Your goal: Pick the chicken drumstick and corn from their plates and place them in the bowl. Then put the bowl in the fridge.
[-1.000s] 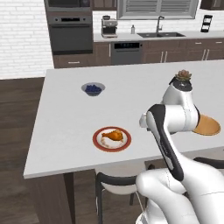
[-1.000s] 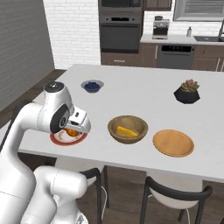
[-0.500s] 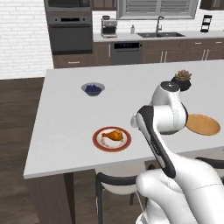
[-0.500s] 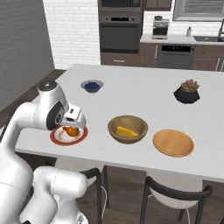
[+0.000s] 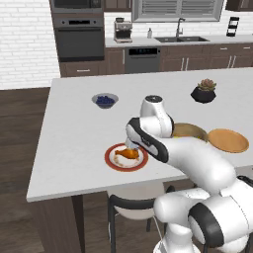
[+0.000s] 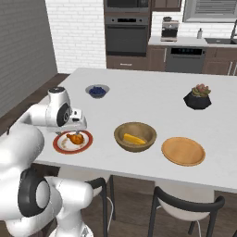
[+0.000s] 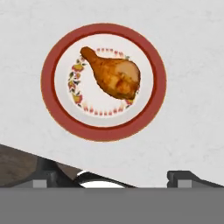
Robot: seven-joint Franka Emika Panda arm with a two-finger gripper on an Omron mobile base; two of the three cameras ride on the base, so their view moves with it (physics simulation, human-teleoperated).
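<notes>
My arm has swung away from the bowl (image 6: 135, 136) and come over the red-rimmed plate (image 5: 111, 161) in the last second; my gripper (image 6: 76, 128) now hangs just above the chicken drumstick (image 7: 113, 76), jaws spread wide and holding nothing; I judge this as the approach to the second pick, since the corn (image 6: 133, 139) already lies inside the bowl and the plain wooden plate (image 6: 183, 151) at the bowl's 3 o'clock is bare.

In the hand view the drumstick lies flat near the middle of the plate, golden-brown, its fat end toward 4 o'clock and the thin bone pointing to 10 o'clock; the gripper's tips sit below the plate's 6 o'clock edge, so I read the hand as not yet centred over the meat.

In the right base view the plate sits on the surface (image 6: 152, 97) at 9 o'clock from the bowl, near the front edge; the fridge step is not yet begun.
</notes>
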